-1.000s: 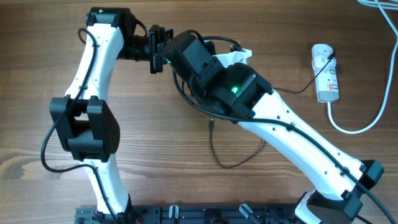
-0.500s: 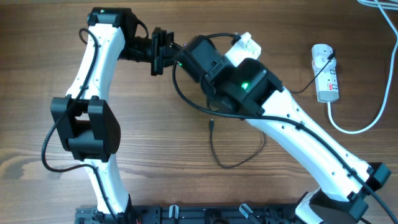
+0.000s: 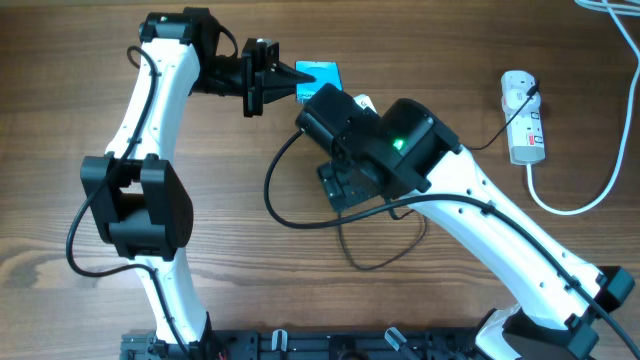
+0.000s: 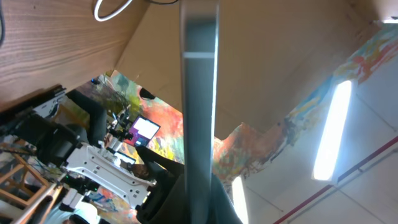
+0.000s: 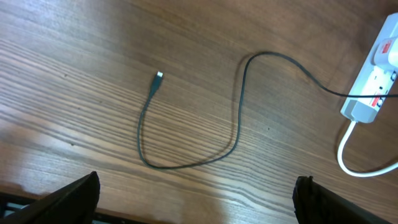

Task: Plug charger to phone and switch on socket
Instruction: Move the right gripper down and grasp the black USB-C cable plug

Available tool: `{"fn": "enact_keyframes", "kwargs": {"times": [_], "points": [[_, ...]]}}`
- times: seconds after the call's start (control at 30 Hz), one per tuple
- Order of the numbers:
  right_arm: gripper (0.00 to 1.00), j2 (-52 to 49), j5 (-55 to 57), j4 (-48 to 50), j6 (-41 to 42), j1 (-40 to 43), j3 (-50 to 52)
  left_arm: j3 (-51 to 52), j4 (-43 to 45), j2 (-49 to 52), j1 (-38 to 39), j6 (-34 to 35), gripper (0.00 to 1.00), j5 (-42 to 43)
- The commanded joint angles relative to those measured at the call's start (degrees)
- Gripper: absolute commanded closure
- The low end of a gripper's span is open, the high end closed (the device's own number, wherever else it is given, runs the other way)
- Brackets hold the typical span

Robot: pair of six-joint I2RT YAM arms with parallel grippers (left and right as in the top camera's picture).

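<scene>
Right gripper has backed off toward six o'clock, wide and empty above the loose tip of the charger; left gripper pinches the phone at twelve o'clock, unplugged.

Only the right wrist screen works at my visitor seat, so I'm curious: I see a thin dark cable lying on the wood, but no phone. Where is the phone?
Observer: The left gripper holds the phone by one end, its cyan screen facing the overhead camera.
Operator: And where does the thick cord go from that white strip at my picture's edge?
Observer: From the socket the white cord loops round to the right and leaves the overhead picture at its top right corner.
</scene>
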State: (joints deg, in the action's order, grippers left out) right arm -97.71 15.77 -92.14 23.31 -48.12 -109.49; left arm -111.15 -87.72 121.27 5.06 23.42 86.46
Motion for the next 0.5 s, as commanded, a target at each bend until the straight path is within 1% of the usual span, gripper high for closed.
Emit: {"fn": "enact_keyframes", "kwargs": {"times": [0.0,0.07,0.1,0.17,0.2,0.3,0.37,0.43,0.47], "points": [[0.00,-0.7,-5.8,0.0,-7.9,0.9,3.7,-0.7,1.5,-1.8,-0.3,-0.7,0.96,1.5],[0.01,-0.7,-6.2,0.0,-8.3,0.9,7.8,-0.7,2.7,-1.8,-0.4,-0.7,0.96,1.2],[0.00,-0.7,-6.2,1.2,-8.3,0.9,13.0,-0.7,3.8,-1.8,-0.4,-0.7,0.96,0.9],[0.00,-0.7,-6.2,3.0,-8.1,0.9,16.4,-0.7,4.8,-1.8,-0.3,-0.7,0.96,-0.1],[0.00,-0.7,-6.2,4.0,-7.0,1.0,18.2,-0.7,5.1,-1.8,-0.3,-0.7,0.96,-2.3],[0.00,-0.7,-8.7,4.9,-6.3,2.8,20.5,-0.7,5.1,-1.8,-0.5,-0.7,0.96,-10.3],[0.01,-0.7,-10.1,5.2,-6.1,4.0,20.6,-0.7,5.3,-1.8,-0.5,-0.7,0.96,-11.5],[0.00,-0.7,-14.1,7.4,-6.2,4.8,20.7,-0.7,6.1,-1.8,-0.5,-0.7,0.96,-12.2],[0.00,-0.7,-16.0,8.6,-6.2,5.0,20.8,-0.7,6.2,-1.8,-0.5,-0.7,0.96,-14.0]]}}
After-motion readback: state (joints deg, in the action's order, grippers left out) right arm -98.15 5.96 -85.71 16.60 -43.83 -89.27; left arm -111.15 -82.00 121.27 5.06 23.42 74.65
